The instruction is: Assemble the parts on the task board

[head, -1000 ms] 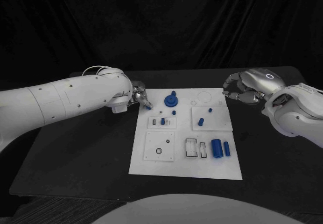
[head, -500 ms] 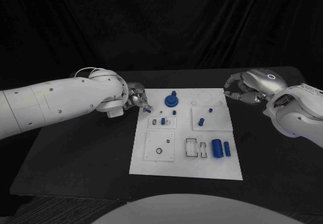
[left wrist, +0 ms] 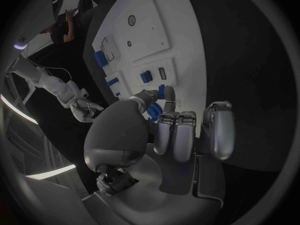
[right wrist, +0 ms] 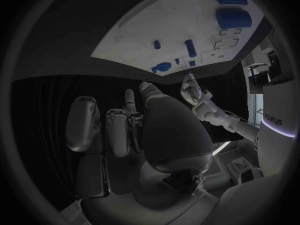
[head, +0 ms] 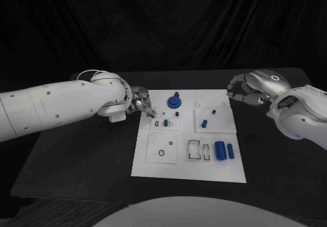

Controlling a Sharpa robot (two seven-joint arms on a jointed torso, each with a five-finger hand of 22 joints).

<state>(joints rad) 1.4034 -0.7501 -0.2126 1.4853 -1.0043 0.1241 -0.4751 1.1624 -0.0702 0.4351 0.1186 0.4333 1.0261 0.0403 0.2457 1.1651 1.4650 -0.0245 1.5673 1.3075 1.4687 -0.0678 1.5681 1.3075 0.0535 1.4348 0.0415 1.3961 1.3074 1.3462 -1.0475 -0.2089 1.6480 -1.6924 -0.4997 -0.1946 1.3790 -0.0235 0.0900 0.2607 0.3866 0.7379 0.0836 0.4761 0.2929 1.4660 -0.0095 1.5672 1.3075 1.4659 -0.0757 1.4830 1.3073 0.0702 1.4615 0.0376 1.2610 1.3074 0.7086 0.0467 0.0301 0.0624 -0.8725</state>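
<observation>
White left arm comes in over the black desk (head: 81,156) w/ its left hand (head: 140,100) at the task board's (head: 187,168) far-left corner; the fingers (left wrist: 164,96) pinch a small blue part (head: 151,114) just above the board edge, and the left wrist view shows that blue piece (left wrist: 161,91) caught at the fingertips w/ the other fingers curled in beside it. Next along, on the board's left half: a small plate w/ a blue peg (head: 165,122) standing in it beside a dark slot, and nearer the robot a square plate (head: 162,148) w/ a dark ring mark. At the far edge, approx. mid-board, sits a round blue knob-like part (head: 174,100), w/ a small blue stud (head: 176,114) just near of it. Right half: a faint circle outline near the far-right corner, a square plate carrying a blue pin (head: 203,124) and a smaller blue stud (head: 212,112), then toward the robot two black-outlined rectangular slots, a fat blue cylinder (head: 219,150) and a thin blue rod (head: 230,151) lying side by side, close but whether touching can't be told. Right hand (head: 248,91) hovers off the board's far-right corner, above the desk, fingers (right wrist: 83,123) curled inward and holding nothing; the right wrist view shows the board (right wrist: 150,20) well apart from that hand.
</observation>
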